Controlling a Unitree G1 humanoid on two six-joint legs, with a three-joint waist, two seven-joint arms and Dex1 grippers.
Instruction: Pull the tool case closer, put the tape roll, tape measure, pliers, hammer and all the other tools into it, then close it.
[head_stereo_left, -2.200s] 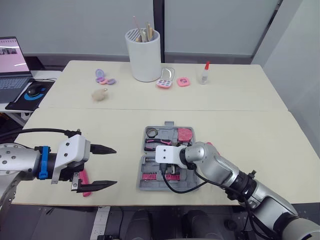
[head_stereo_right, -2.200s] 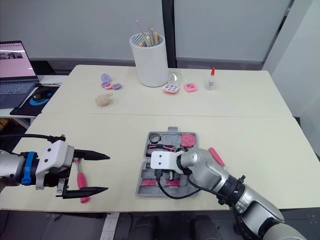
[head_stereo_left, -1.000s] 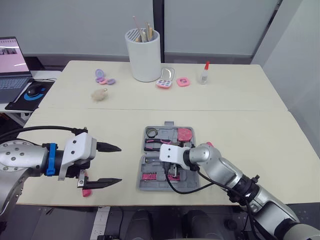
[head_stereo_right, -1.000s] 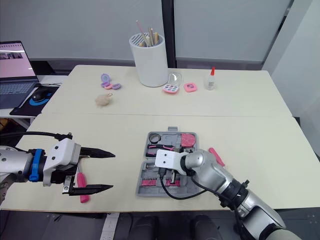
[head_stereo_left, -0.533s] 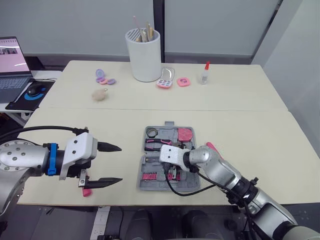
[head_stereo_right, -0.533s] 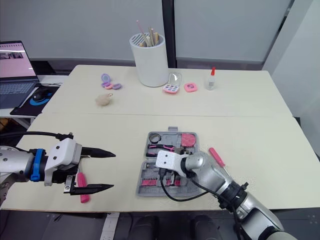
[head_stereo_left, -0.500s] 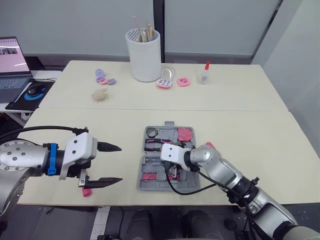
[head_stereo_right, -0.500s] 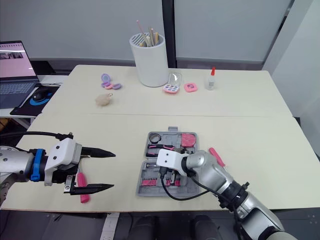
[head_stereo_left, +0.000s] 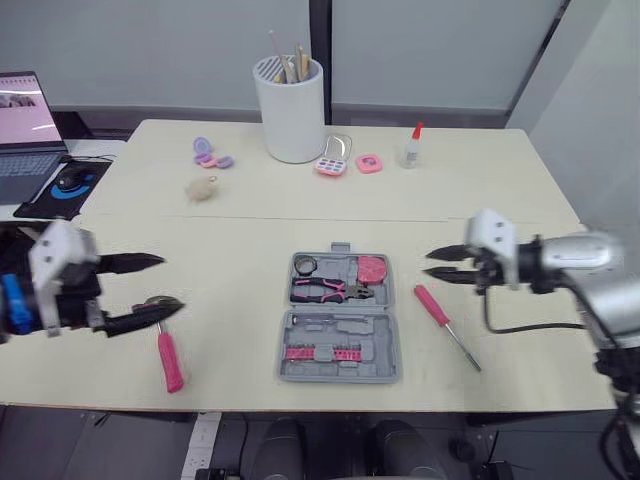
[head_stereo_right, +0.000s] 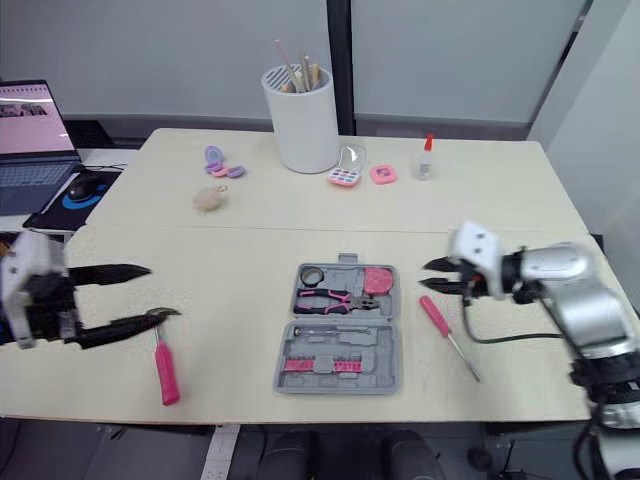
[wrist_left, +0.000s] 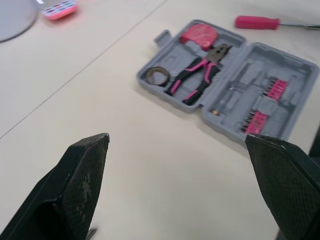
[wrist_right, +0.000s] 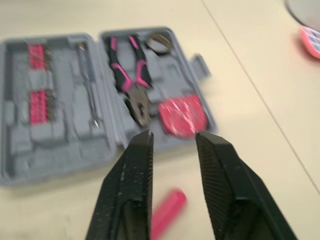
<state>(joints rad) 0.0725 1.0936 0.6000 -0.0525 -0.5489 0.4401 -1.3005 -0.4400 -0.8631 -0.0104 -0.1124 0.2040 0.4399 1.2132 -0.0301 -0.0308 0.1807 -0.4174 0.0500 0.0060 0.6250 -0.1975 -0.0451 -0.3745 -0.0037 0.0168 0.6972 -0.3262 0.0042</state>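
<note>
tool case (head_stereo_left: 340, 346): open flat in the middle of the table (head_stereo_left: 240, 235), towards the near edge, both grey halves facing up, handle tab on the far side
tape roll (head_stereo_left: 305, 265): in the far half of the case, left corner pocket
pliers (head_stereo_left: 330, 290): in the far half, pink and black handles pointing to the robot's left, jaws just beside the tape measure
tape measure (head_stereo_left: 371, 268): pink, in the far half, right corner
bit rows (head_stereo_left: 310, 352): pink strips seated in the near half
hammer (head_stereo_left: 168, 355): on the table, left of the case and well apart from it, pink handle pointing at the near edge, metal head at the far end
screwdriver (head_stereo_left: 445, 325): on the table just right of the case, pink handle further away, shaft pointing at the near right
left gripper (head_stereo_left: 168, 283): spread wide, nothing in it, left of the case; tip of the lower finger sits right over the hammer head, contact can't be told
right gripper (head_stereo_left: 430, 264): fingers only a narrow gap apart, nothing between them, hanging right of the case beyond the screwdriver handle, tips pointing at the case
far table: white cup (head_stereo_left: 290, 110) with sticks in it, glue bottle (head_stereo_left: 411, 146) with a red cap
writing: laptop (head_stereo_left: 25, 125) at far left has its screen lit, text too small to read
</note>
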